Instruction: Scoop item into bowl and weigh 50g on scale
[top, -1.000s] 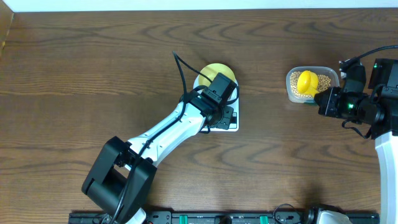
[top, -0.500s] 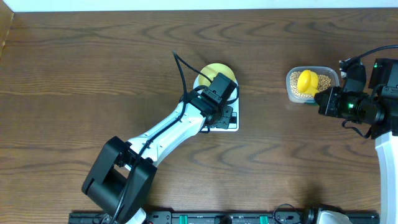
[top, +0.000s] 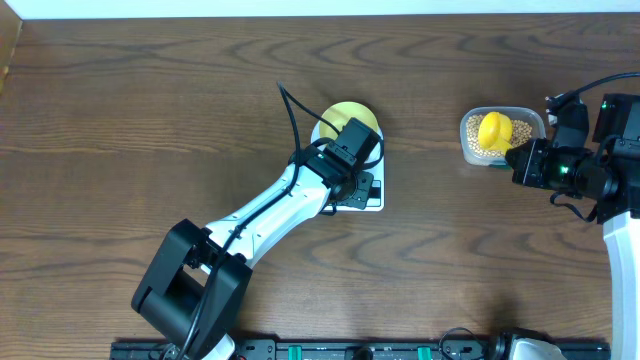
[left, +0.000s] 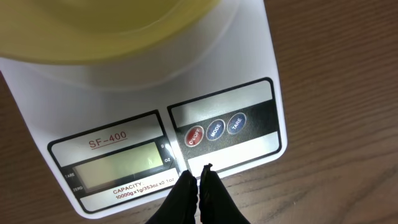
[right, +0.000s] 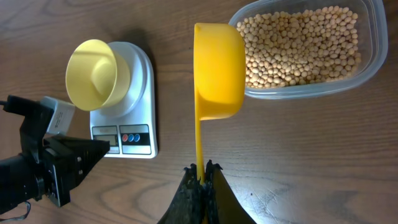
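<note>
Right gripper (right: 201, 167) is clamped on the scoop (right: 217, 74) handle at the beans (right: 298, 46). Left gripper (left: 199, 174) is pinched shut by the scale (left: 252, 56) buttons. Nothing's budged lately and the bowl (right: 93, 73) sits empty on it, so I'd say scooping hasn't started.

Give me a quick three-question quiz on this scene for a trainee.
1. True or false: the bowl on the scale is full.
2. The right gripper is shut on: A) the handle of the yellow scoop, B) the bowl, C) nothing.
3. Which scale button lies nearest the shut tips of the left gripper?
Key: 1 false, it looks empty. 2 A. 3 the red button.
</note>
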